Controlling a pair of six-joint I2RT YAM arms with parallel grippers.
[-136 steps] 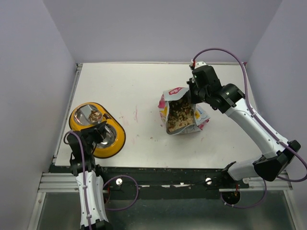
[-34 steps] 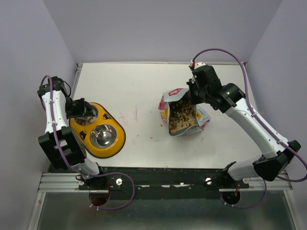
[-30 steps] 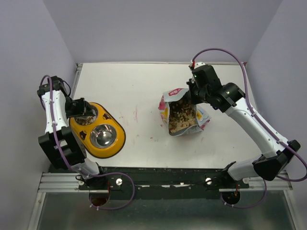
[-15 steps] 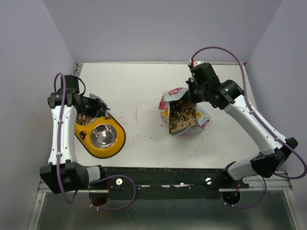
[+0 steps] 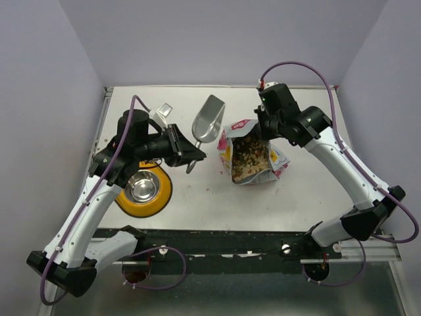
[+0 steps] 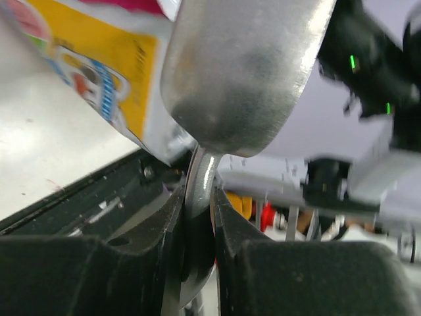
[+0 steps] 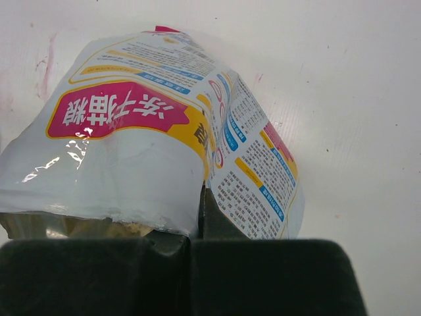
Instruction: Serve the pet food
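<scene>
- The top view is bright and sharp. Soft light falls evenly, and the white table (image 5: 197,191) has only faint shadows. The pet food (image 5: 248,158) shows as tiny bits.
- The left wrist view is too close and blurry. The metal scoop (image 6: 243,72) shines softly.
- The right wrist view is clear. The bag (image 7: 131,164) has a small glare spot.

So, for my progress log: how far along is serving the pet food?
Done: the bag is open, right claw pinching its rim, and the left claw grips the scoop by its handle. In hand: the scoop, looking empty, hangs beside the bag's mouth. Left: scooping pet food into the feeder; its visible bowl is empty, the other hidden under the arm.
</scene>
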